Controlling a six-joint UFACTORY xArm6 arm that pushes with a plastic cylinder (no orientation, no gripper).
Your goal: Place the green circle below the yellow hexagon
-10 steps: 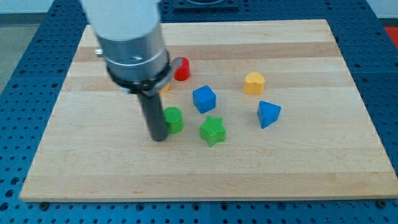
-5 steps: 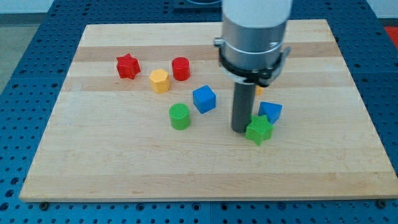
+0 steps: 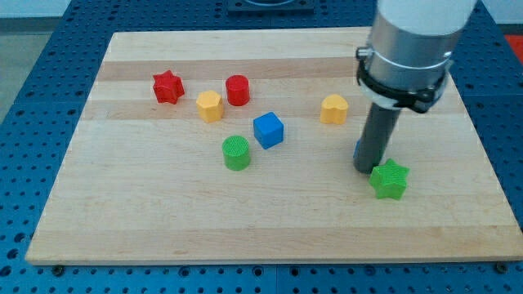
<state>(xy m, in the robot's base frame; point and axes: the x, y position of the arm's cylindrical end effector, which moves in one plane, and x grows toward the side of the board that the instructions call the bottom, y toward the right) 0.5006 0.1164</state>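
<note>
The green circle (image 3: 236, 153) stands on the wooden board (image 3: 122, 204), below and a little to the right of the yellow hexagon (image 3: 209, 106), with a gap between them. My tip (image 3: 365, 169) is far to the view's right of both. It touches the left side of a green star (image 3: 389, 180).
A red star (image 3: 167, 86) and a red cylinder (image 3: 238, 90) flank the yellow hexagon. A blue cube (image 3: 268, 130) sits just right of the green circle. A yellow block (image 3: 333, 109) lies up and left of the rod. A blue block (image 3: 357, 151) is mostly hidden behind the rod.
My tip has swept from beside the green circle to the view's right, pushing the green star rightward. The green circle shifted slightly right. The blue block is now mostly hidden behind the rod.
</note>
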